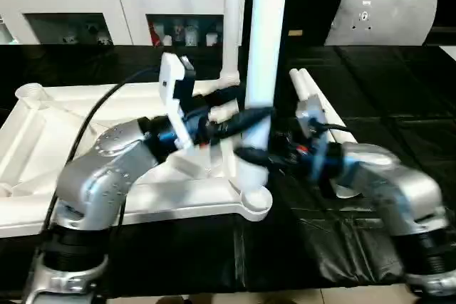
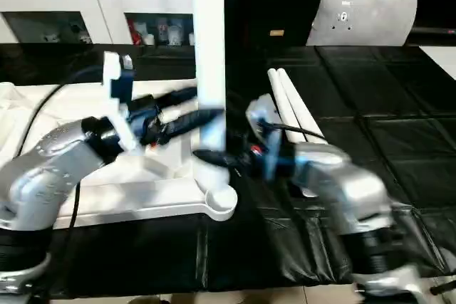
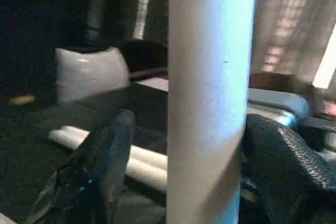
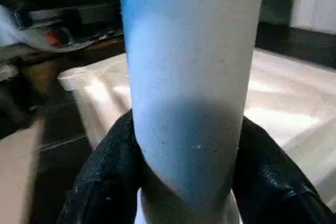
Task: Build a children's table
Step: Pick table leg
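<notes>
Table top (image 1: 107, 176): white, ribbed underside up, lower left of frame on black bench (image 1: 399, 119).
Upright leg (image 1: 265, 48): white cylinder, centre frame, standing in near corner socket (image 1: 255, 201).
Spare legs (image 1: 313, 94): two, lying right of centre.
Right gripper (image 4: 184, 182): jaws clamped around upright leg.
Left gripper (image 3: 184, 156): jaws astride leg, one finger (image 3: 105, 161) apart from it.

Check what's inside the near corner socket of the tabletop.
An upright white leg stands in the near corner socket of the upside-down tabletop, with the right gripper clamped around it. The socket wall hides how deep the leg's end sits.

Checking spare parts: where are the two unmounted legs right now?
The two loose legs lie side by side on the black work surface, just right of the upturned tabletop, beyond the right gripper.
</notes>
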Tool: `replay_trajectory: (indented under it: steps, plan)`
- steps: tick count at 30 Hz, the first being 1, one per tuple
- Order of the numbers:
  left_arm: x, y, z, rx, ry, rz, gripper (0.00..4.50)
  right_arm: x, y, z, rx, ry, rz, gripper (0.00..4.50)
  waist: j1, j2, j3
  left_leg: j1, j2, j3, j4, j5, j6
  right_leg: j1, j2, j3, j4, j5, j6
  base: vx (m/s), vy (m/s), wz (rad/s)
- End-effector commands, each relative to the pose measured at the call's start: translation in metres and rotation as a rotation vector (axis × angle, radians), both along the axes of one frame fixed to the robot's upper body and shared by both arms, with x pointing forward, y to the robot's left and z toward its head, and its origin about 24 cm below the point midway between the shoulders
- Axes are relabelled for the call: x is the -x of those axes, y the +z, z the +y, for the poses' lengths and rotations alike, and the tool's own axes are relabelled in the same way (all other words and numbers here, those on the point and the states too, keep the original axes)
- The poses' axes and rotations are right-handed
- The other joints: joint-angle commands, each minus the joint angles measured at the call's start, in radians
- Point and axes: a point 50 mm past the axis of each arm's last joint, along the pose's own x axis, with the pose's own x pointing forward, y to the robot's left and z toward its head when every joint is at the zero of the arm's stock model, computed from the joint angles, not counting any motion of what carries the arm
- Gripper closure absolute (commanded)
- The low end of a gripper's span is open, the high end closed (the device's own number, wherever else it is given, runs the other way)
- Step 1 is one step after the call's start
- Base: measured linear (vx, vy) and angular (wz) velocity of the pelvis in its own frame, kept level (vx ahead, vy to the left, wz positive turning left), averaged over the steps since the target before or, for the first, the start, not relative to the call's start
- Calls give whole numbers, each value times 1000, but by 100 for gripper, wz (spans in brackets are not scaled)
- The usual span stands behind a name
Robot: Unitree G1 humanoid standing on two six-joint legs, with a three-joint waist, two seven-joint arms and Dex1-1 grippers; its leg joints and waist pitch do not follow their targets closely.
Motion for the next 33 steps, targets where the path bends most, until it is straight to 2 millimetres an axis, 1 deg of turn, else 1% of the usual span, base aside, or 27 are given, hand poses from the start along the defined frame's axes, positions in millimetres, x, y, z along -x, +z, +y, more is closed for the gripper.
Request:
replay_trajectory:
  steps: [1,2,4,5,6,7,8,10,11,12,13,15,17,19,21,23,32,33]
  plan:
    - [-5,-5,-4,-27,113,-12,112,-5,4,4,5,-58,-57,259,-2,1,-65,2,58,-12,-63,-27,11,60,-93,49,-75,64,-230,0,0,0]
    - [-8,-6,-7,-36,158,-20,122,-6,4,7,-3,-79,-59,259,-2,-1,-66,1,57,-13,-63,-29,11,62,-93,48,-75,62,-227,0,0,0]
    - [-13,-8,-10,-29,255,-20,142,-8,3,14,-10,-114,-73,259,-4,1,-65,0,56,-13,-63,-31,11,62,-93,49,-76,62,-223,0,0,0]
    - [-14,-9,-13,-33,291,-29,142,-8,1,17,-12,-127,-73,259,-3,-1,-66,1,54,-13,-62,-32,10,63,-93,50,-76,63,-220,0,0,0]
    - [-15,-10,-16,-39,308,-33,156,-9,0,20,-9,-140,-77,259,-2,2,-66,-1,55,-15,-63,-29,9,64,-94,50,-75,63,-218,0,0,0]
    - [-14,-11,-19,-52,317,-44,167,-10,-2,22,-6,-155,-78,259,-4,0,-65,-1,56,-14,-63,-38,8,62,-94,50,-77,57,-214,0,0,0]
    - [-14,-11,-19,-53,317,-45,173,-10,-2,22,-6,-156,-77,259,-3,1,-66,0,56,-15,-63,-41,7,62,-95,50,-78,49,-211,0,0,0]
    - [-14,-12,-21,-41,338,-44,188,-11,-3,23,-7,-182,-75,259,-3,2,-65,0,56,-16,-64,-42,4,61,-94,50,-77,54,-212,0,0,0]
    - [-14,-12,-21,-41,338,-44,201,-11,-3,23,-7,-182,-75,259,-3,4,-66,1,56,-16,-64,-41,3,61,-94,50,-75,60,-214,0,0,0]
    - [-14,-12,-22,-40,341,-44,201,-12,-3,24,-9,-193,-74,259,-4,3,-66,1,56,-15,-63,-40,4,61,-93,50,-75,74,-217,0,0,0]
    - [-13,-13,-23,-40,343,-45,215,-12,-3,24,-10,-199,-74,259,-4,3,-65,0,56,-15,-64,-40,4,61,-93,50,-75,78,-218,0,0,0]
    - [-13,-14,-25,-42,348,-49,221,-13,-4,26,-9,-202,-78,259,-4,3,-65,0,56,-15,-64,-45,6,61,-95,51,-75,79,-220,0,0,0]
    - [-13,-14,-26,-42,352,-51,244,-13,-4,26,-8,-203,-80,259,-3,4,-65,1,56,-16,-64,-49,5,61,-94,50,-75,77,-220,0,0,0]
    - [-15,-14,-26,-45,371,-59,248,-13,-4,26,-7,-206,-83,259,-5,3,-65,1,56,-15,-64,-56,5,60,-94,51,-76,71,-219,0,0,0]
    - [-16,-14,-25,-44,378,-58,254,-14,-4,26,-6,-207,-85,259,-4,4,-64,1,57,-15,-64,-57,4,60,-95,51,-76,71,-220,0,0,0]
    - [-16,-14,-26,-44,379,-58,257,-14,-4,26,-4,-207,-86,259,-4,3,-65,0,56,-15,-64,-49,8,61,-95,51,-75,84,-220,0,0,0]
    - [-17,-14,-25,-38,380,-56,259,-18,-3,22,11,-254,-82,259,-5,3,-64,1,57,-15,-65,-52,10,60,-95,51,-76,76,-222,0,0,0]
    - [-19,-13,-23,-34,384,-54,259,-19,-2,21,0,-256,-77,203,-5,4,-65,1,57,-16,-64,-53,9,60,-95,51,-76,77,-222,0,0,0]
